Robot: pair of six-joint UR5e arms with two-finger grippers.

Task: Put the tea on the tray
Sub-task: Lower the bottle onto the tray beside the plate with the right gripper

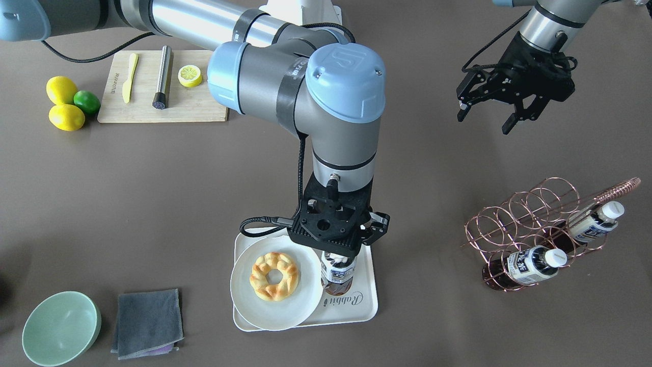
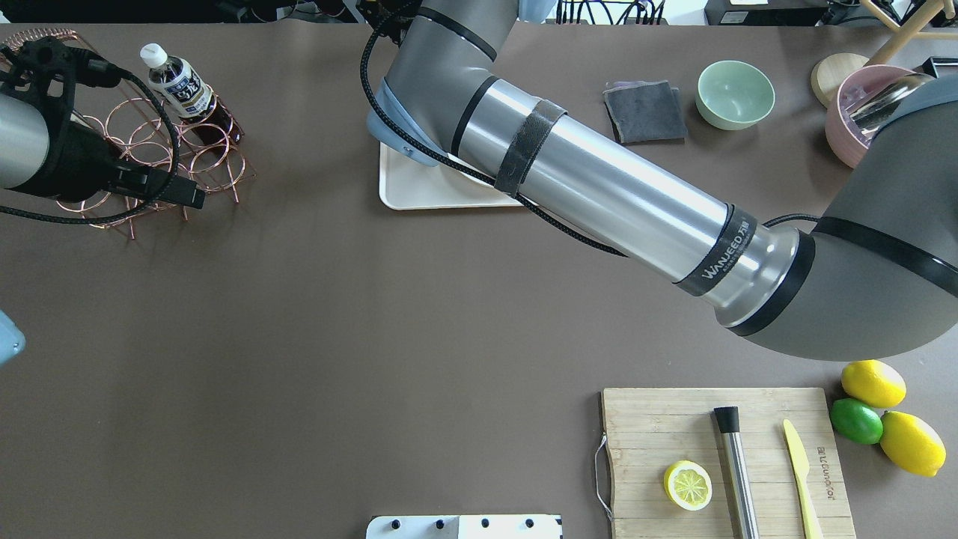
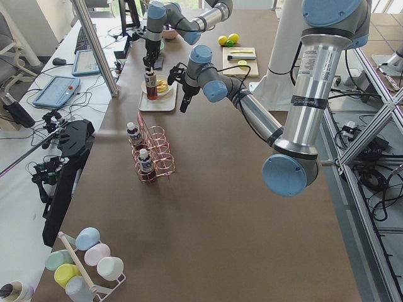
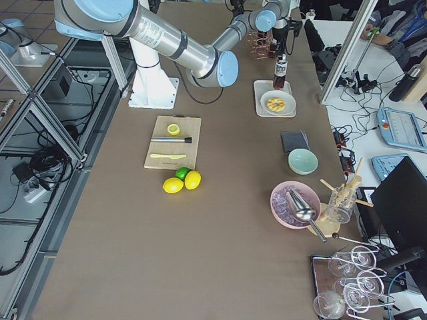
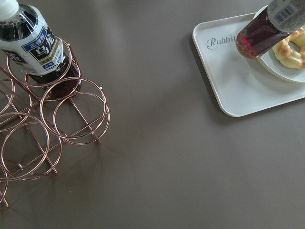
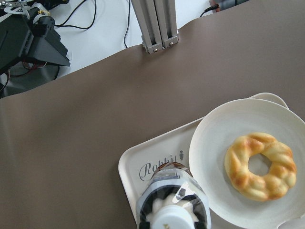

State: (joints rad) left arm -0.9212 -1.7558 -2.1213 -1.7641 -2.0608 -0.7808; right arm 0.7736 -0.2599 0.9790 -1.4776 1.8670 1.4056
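Across the brown tabletop (image 1: 153, 204), lower centre of the front view: cream tray (image 1: 364, 306), round plate (image 1: 244, 300) with pastry (image 1: 274, 276) filling its left part. Tea (image 1: 334, 274) upright over the tray's bare strip just right of the plate, neck clamped in the right fingers (image 1: 378, 225); contact of base with tray not clear. Best lowered straight down, kept vertical and clear of the plate rim, released only once seated flat, then backed off vertically. Left fingers (image 1: 511, 124) spread wide, empty, upper right, well apart.
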